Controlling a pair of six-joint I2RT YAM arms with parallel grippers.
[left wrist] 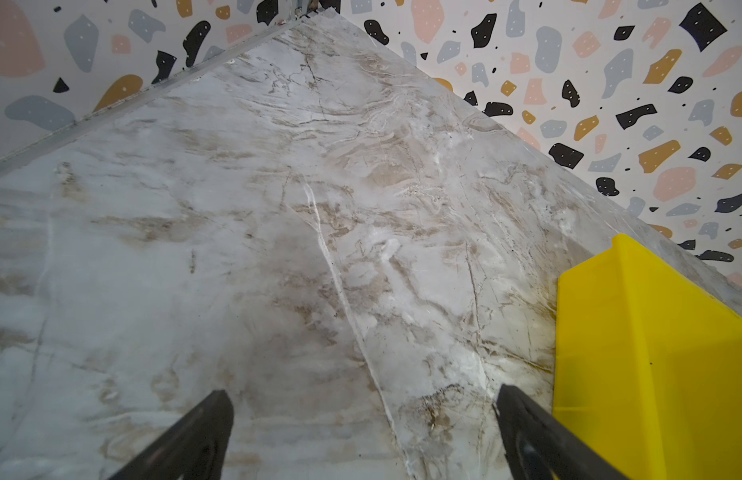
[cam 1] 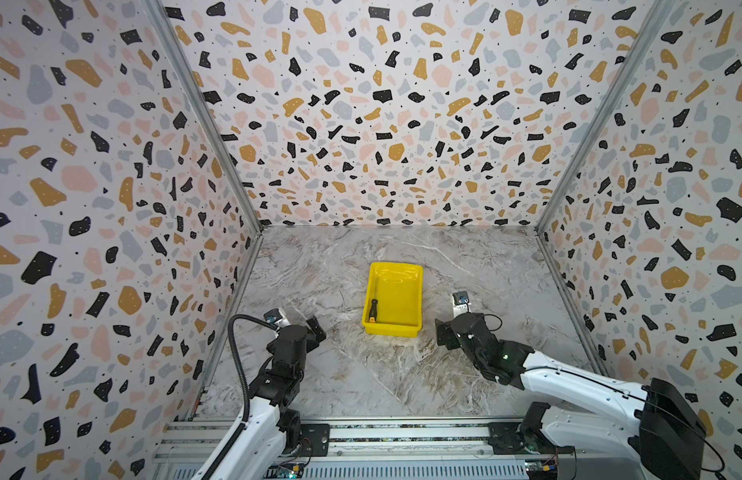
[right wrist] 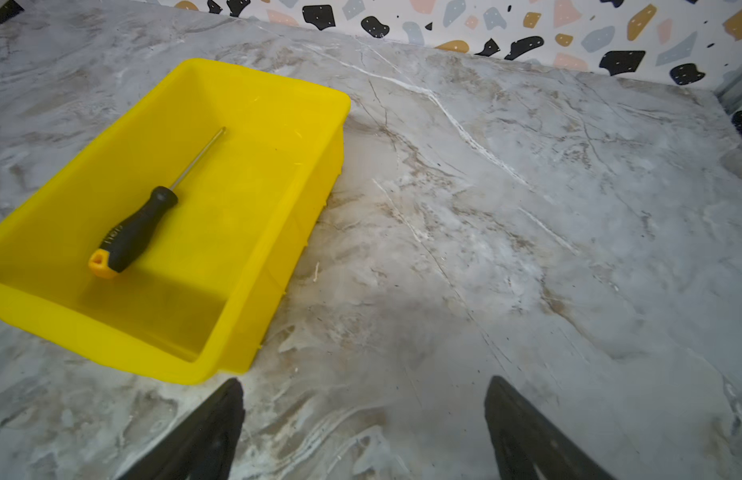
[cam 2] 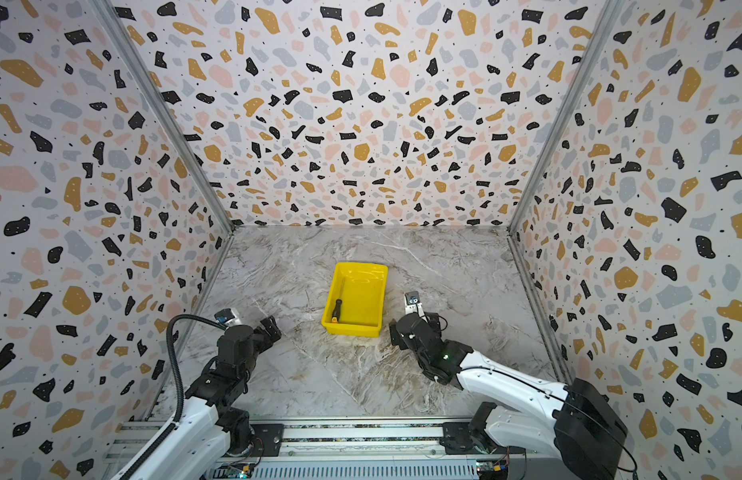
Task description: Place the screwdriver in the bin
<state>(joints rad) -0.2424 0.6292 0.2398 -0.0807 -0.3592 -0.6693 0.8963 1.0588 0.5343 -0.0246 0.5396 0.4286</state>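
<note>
The screwdriver point(cam 1: 373, 305) lies flat inside the yellow bin point(cam 1: 392, 329), along its 9 o'clock wall with the butt toward 6 – the job looks done – so the right end effector point(right wrist: 363, 382) at the bin's 4 o'clock and the left end effector point(left wrist: 363, 390) at 8 hover open and empty above the table point(right wrist: 506, 249).

The bin point(cam 1: 392, 330) stands mid tabletop point(cam 1: 485, 257), with bare surface open on every side. Patterned walls point(cam 1: 111, 208) close off three sides. Inside, the screwdriver point(cam 1: 373, 309) lies along the left long wall, leaving the remaining floor free.
</note>
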